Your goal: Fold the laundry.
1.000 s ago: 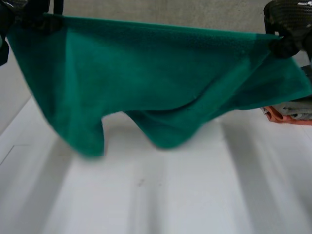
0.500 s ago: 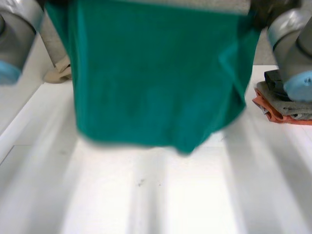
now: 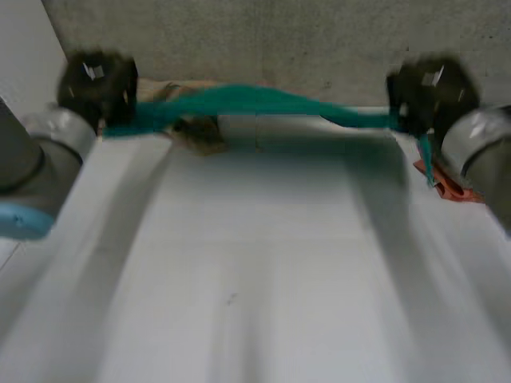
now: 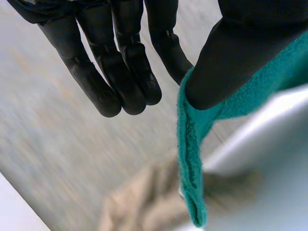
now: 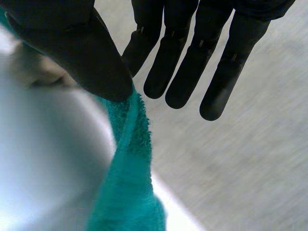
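Green towel (image 3: 255, 100) taut between left hand (image 3: 96, 84), right hand (image 3: 431, 92), wrist views reveal pinches

Green terry towel (image 3: 263, 102) spans from left hand (image 3: 96, 80) to right hand (image 3: 431, 92), one end pinched under each thumb, above the far edge of the white table (image 3: 255, 263). Crumpled beige cloth (image 3: 196, 132) sits just beside the left hand, under the towel. Orange cloth (image 3: 453, 190) lies on the table near the right hand.
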